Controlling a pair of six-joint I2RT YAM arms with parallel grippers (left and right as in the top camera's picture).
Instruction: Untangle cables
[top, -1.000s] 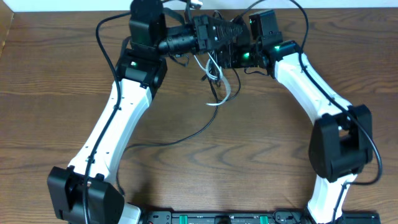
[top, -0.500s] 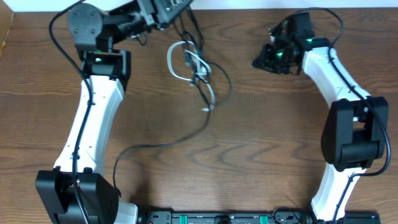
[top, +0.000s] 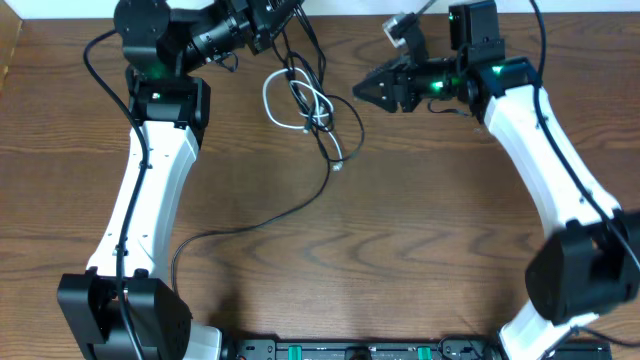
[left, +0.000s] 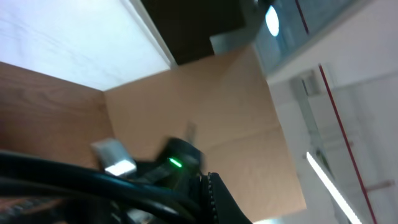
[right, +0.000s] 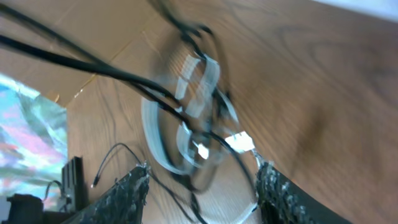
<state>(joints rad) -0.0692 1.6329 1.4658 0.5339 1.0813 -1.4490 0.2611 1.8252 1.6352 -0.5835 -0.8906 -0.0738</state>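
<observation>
Your left claw (top: 272, 14) was clamped on the black cables (top: 325, 145) at the worktop's (top: 420, 230) far edge. Your right claw (top: 366, 92) hung open and empty near the knot. The white cable (top: 268, 100) lay looped through the black ones, so most untangling was left.

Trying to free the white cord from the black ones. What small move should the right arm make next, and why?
Probably ease the right end effector, open and empty, across onto the white cable loop and close. The left end effector is shut on the black cables near the far edge, so pulling apart could follow.
</observation>
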